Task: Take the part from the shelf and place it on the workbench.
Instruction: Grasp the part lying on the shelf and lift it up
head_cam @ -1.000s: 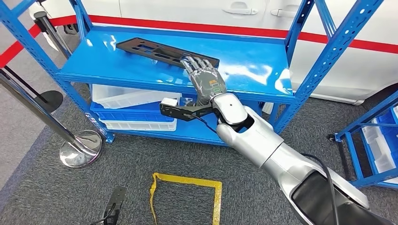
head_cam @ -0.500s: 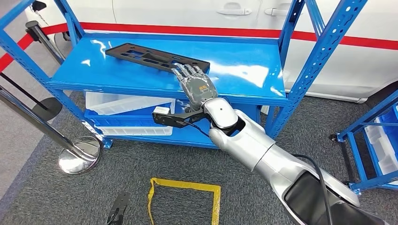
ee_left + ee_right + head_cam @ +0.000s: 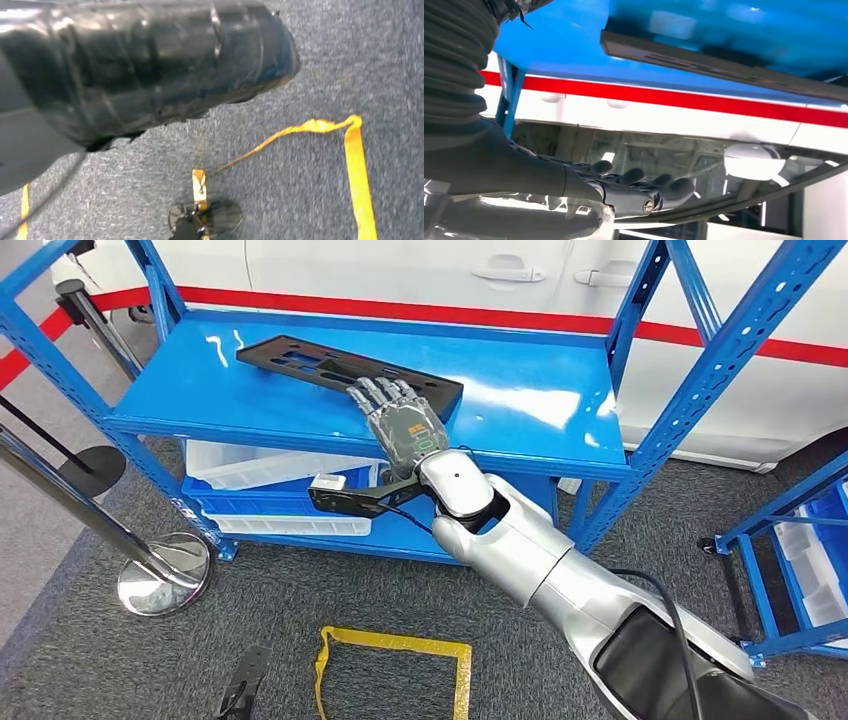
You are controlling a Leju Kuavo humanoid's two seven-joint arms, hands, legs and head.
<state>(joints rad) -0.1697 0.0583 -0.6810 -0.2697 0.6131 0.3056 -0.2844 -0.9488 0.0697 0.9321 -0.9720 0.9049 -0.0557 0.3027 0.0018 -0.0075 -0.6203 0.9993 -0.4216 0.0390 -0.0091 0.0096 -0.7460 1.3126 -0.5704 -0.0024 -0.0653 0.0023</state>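
The part [image 3: 330, 365] is a long flat black plate with cut-outs, lying on the blue top shelf [image 3: 520, 410]. My right hand [image 3: 400, 425] reaches out flat from the shelf's front edge, its fingers straight and spread, the fingertips lying over the part's near edge towards its right end. It holds nothing. In the right wrist view the part [image 3: 724, 67] sits against the blue shelf [image 3: 554, 40], with a gap between it and the dark fingers [image 3: 639, 187]. A blurred black piece of my left hand [image 3: 30, 150] shows in the left wrist view; its fingers are hidden.
White and blue bins [image 3: 260, 465] stand on the left half of the lower shelf. A chrome stanchion base [image 3: 165, 565] stands on the carpet at left, with a yellow tape square [image 3: 395, 670] in front. Blue uprights [image 3: 700, 360] frame the shelf. A second blue rack [image 3: 790, 540] stands at right, a white car [image 3: 400, 270] behind.
The camera has shifted slightly. My right hand has slid left along the part's near edge, from its right end further in over the plate. The part has not moved.
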